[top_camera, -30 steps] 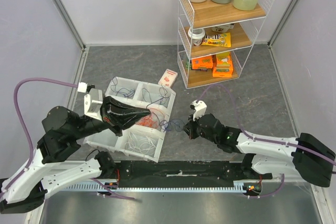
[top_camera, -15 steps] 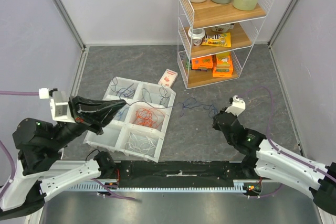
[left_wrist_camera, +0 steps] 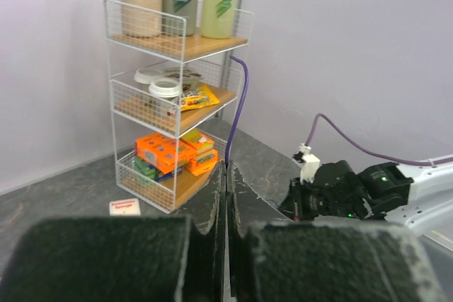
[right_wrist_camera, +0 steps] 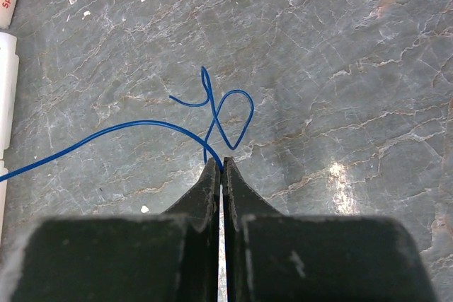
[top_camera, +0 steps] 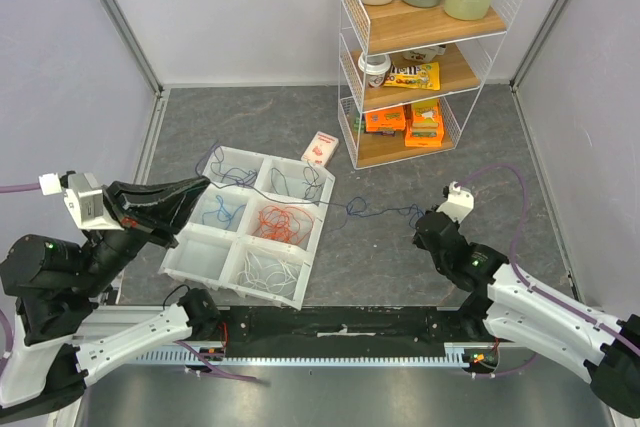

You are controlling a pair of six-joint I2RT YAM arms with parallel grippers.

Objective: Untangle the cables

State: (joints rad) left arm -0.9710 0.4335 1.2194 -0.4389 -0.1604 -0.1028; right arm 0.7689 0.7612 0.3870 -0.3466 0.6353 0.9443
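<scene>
A long blue cable stretches from the white divided tray across the floor to my right gripper, which is shut on its end. In the right wrist view the cable loops just ahead of the gripper. My left gripper hangs above the tray's left corner, shut on the cable's other end. In the left wrist view this end arcs up from the gripper. In the tray's compartments lie red cables, blue cables, white cables and dark cables.
A white wire rack with bottles, a cup and orange packets stands at the back right. It also shows in the left wrist view. A small sponge box lies between rack and tray. Purple hoses trail from both arms.
The two grippers have drawn apart, left one going left and up, right one going right. The blue cable bunched between them has been drawn out and stretched over the floor.
</scene>
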